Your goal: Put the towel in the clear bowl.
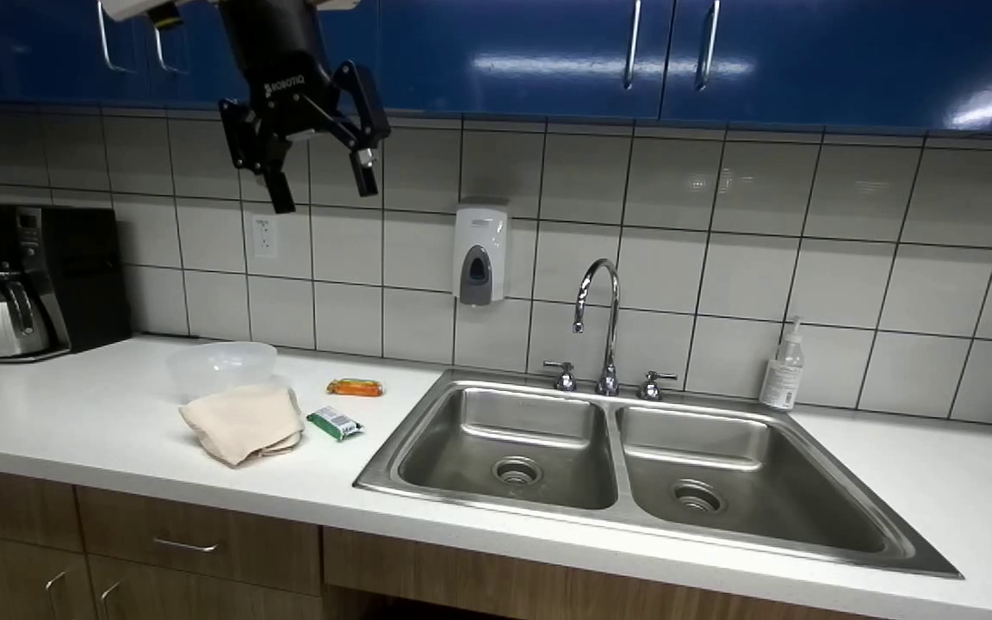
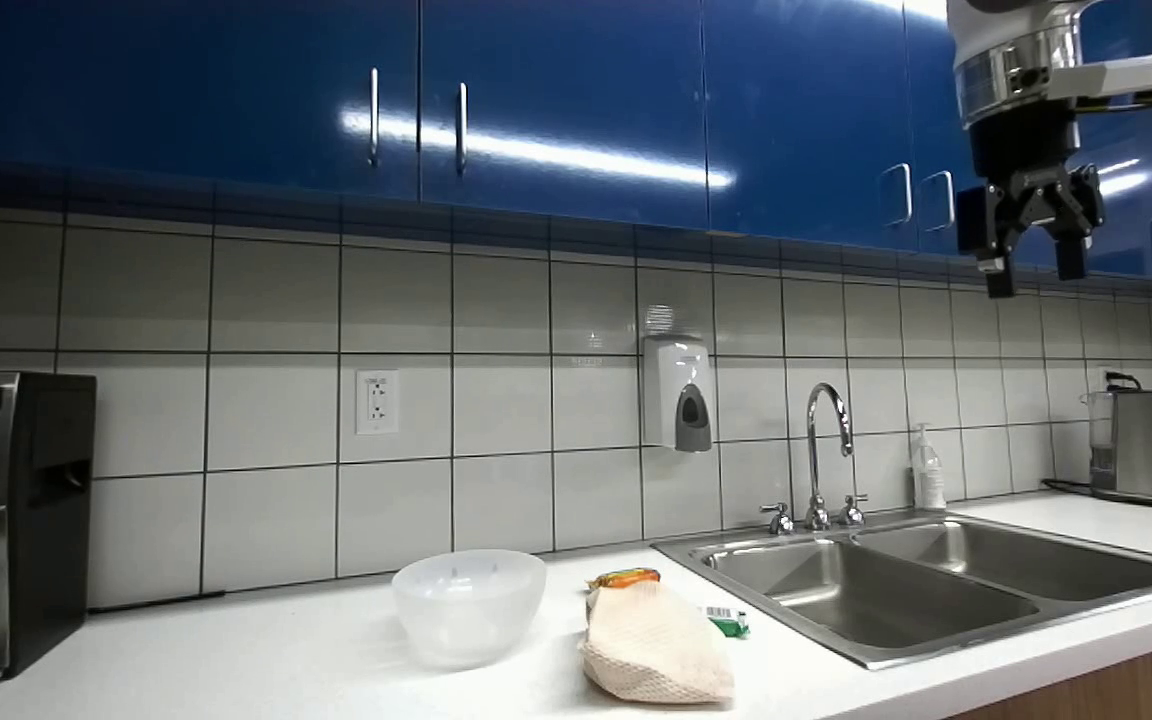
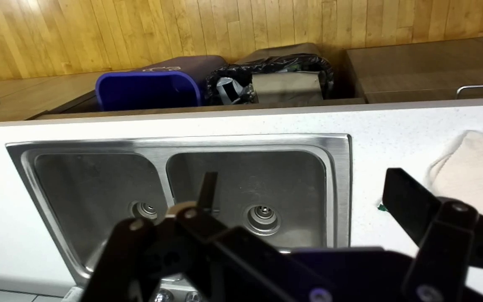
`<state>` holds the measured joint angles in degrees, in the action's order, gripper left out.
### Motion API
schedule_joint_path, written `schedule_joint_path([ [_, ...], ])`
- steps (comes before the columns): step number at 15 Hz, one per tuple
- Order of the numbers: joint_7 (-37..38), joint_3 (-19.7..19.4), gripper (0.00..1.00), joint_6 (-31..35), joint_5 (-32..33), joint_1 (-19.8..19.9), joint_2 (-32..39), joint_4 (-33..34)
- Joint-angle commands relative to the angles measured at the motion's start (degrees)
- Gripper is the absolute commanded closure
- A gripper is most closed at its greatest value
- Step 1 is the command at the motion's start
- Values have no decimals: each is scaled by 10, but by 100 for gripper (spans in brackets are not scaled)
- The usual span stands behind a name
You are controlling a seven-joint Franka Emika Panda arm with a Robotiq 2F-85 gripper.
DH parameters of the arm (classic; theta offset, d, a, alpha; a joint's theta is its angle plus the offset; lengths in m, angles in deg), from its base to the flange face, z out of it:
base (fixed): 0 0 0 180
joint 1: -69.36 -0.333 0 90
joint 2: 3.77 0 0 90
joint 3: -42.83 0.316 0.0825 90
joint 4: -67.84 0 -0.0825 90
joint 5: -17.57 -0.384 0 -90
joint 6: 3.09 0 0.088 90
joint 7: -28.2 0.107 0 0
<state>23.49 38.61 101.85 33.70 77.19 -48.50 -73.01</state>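
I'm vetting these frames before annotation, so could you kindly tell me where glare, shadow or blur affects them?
In both exterior views, bright glare streaks the blue cabinets and shadow darkens the top of the wall tiles; in the wrist view, the nearest parts of the gripper look dark and soft, while the sink beyond looks sharper.

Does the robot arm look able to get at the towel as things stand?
Probably yes: the gripper hangs open and empty, and nothing covers the towel, though the gripper would have to move across and down first.
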Motion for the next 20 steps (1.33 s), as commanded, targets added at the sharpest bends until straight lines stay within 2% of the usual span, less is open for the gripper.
schedule_joint_path([
  [1,-24,-2,0,25,3,-32,-4,-27],
  [7,-46,1,0,73,8,-67,27,-56],
  [20,-72,24,0,244,11,-88,182,-59],
])
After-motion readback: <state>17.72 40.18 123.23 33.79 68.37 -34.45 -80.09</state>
